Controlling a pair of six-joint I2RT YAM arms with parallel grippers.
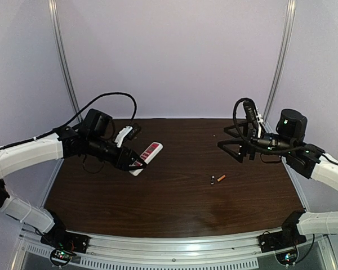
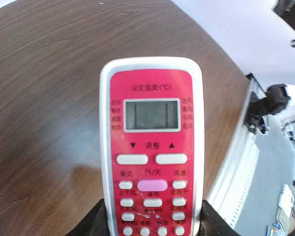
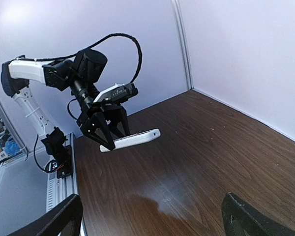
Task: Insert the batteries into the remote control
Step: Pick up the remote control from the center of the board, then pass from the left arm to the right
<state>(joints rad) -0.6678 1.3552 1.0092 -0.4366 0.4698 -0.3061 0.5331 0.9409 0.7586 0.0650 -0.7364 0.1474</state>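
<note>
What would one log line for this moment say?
left gripper: shut on remote, held off table, buttons up | right gripper: open, empty | batteries: both loose on table

On your dark wood-grain tabletop (image 1: pixel 158 208) you see the orange battery (image 1: pixel 221 178) lying flat. The dark battery (image 1: pixel 212 180) lies just left of the orange battery, almost touching it.
</note>
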